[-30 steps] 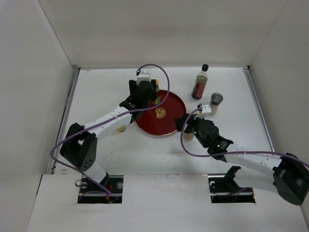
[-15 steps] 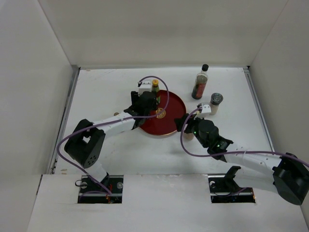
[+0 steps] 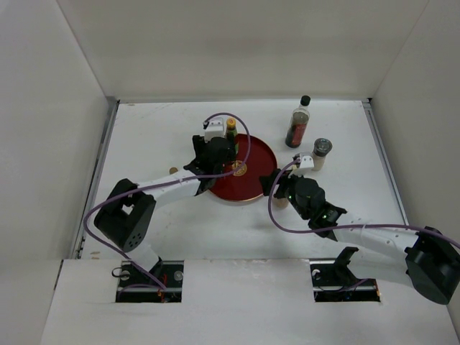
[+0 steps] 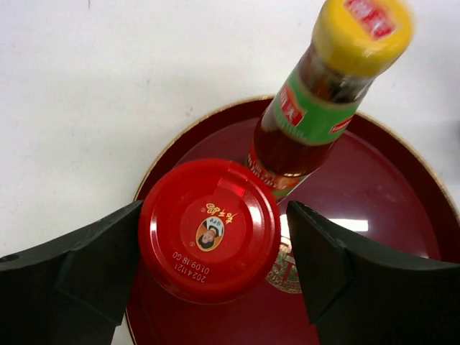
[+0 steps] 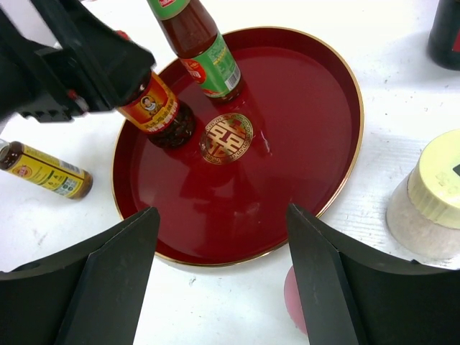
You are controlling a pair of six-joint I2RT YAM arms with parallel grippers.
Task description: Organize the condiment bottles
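While the left hand [image 4: 213, 215] hangs over the round red tray [image 5: 287, 122], its two dark fingers flank the red-lidded jar [image 4: 208, 241], which stands upright on the tray's left part beside the gold emblem [image 5: 226, 136]. One finger meets the lid's edge and a thin sliver of gap shows at the other, so it is not squeezing. The green-labelled, yellow-capped bottle [image 4: 309, 115] stands on the tray just behind the jar. The right hand [image 5: 219, 214] hovers at the tray's near-right rim, fingers spread wide around nothing. Off the tray, on the white surface [image 3: 158, 129], a small yellow-labelled bottle [image 5: 43, 171] stands upright to the left. A pale-lidded shaker [image 5: 431, 198] and a pink top [image 5: 293, 300] sit by the right rim. Farther right and back are a grey-topped shaker [image 3: 321, 152] and the tall black-capped dark bottle [image 3: 298, 123].
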